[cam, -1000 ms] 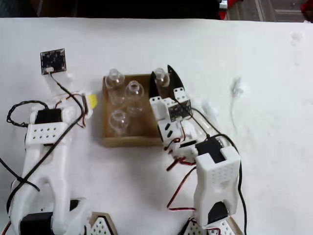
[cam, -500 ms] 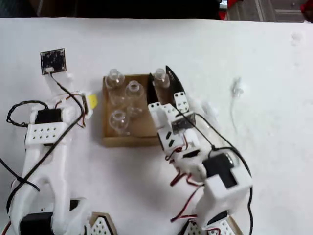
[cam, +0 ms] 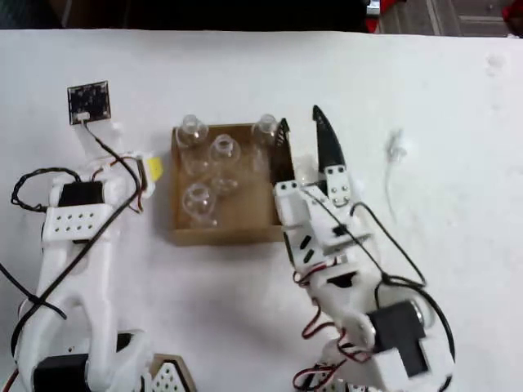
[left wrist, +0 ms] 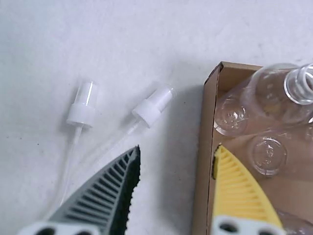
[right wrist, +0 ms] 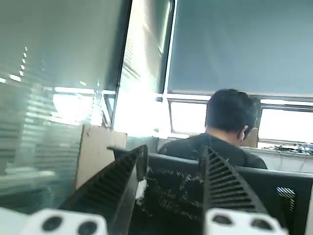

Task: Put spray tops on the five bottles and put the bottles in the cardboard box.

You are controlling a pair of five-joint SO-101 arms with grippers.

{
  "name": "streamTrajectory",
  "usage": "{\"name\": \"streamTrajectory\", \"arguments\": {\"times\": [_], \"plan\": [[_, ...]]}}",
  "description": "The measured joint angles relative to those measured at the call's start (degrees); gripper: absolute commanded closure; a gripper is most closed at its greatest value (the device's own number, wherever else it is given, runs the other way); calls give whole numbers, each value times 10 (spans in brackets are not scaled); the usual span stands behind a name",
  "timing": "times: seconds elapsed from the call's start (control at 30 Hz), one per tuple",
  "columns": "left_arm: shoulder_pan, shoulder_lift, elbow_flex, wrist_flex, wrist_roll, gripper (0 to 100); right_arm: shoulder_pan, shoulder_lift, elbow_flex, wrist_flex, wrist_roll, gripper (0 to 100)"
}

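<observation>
Looking down, I see my right gripper (cam: 300,118) open and empty at 3 o'clock of the cardboard box (cam: 221,237). Four bottles (cam: 197,198) sit inside. My left gripper (left wrist: 177,147) is open over its wall, near two spray tops (left wrist: 152,105).

Brown cardboard box (cam: 221,237), clear bottles (cam: 198,202), white table (cam: 245,73)

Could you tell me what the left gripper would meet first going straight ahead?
Probably the cardboard box, its wall ahead of the yellow finger of the left gripper; depth is unclear.
</observation>
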Motion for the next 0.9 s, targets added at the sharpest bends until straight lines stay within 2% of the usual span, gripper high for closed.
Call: {"name": "streamTrajectory", "arguments": {"times": [0.13, 0.27, 0.4, 0.53, 0.6, 0.7, 0.9], "plan": [[0, 0, 0, 0, 0, 775, 72, -76, 13, 0, -119, 847], [0, 0, 0, 0, 0, 775, 185, -163, 15, 41, -276, 847], [0, 0, 0, 0, 0, 775, 287, -246, 8, 181, -456, 847], [0, 0, 0, 0, 0, 775, 353, -309, -37, 389, -600, 847], [0, 0, 0, 0, 0, 775, 367, -324, -66, 502, -638, 847], [0, 0, 0, 0, 0, 775, 371, -326, -105, 644, -651, 847], [0, 0, 0, 0, 0, 775, 368, -304, -160, 758, -652, 848]]}}
